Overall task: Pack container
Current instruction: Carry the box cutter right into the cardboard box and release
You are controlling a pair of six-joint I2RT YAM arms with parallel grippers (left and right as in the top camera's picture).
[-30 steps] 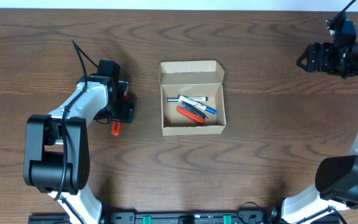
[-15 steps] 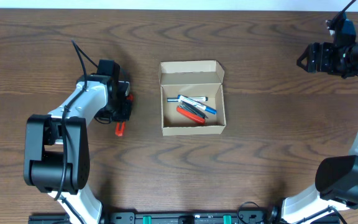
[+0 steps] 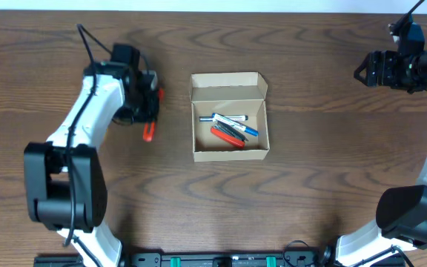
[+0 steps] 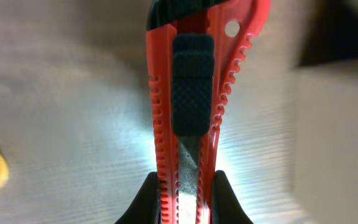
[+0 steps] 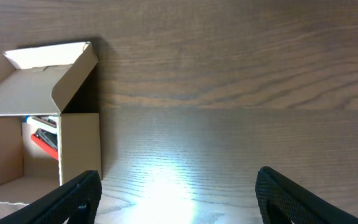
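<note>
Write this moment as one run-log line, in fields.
left gripper: shut on red utility knife, left of container | right gripper: open, holds nothing | container: lid open, pens inside

Between the smooth plastic fingers (image 4: 143,198) of the left gripper (image 4: 185,200), the cutter (image 4: 160,93) is glossy red plastic, its slider (image 4: 191,87) knurled, its metal blade (image 4: 188,180) dull, speckled. Beside this gripper the container (image 3: 229,153) is matt cardboard; beneath, the table (image 3: 310,193) is grained wood.

Container (image 3: 229,153) at table (image 3: 310,185) centre, pens (image 3: 230,126) inside it, cutter knife (image 3: 149,132) to its left in left gripper (image 3: 147,113), right gripper (image 3: 362,71) far right.
</note>
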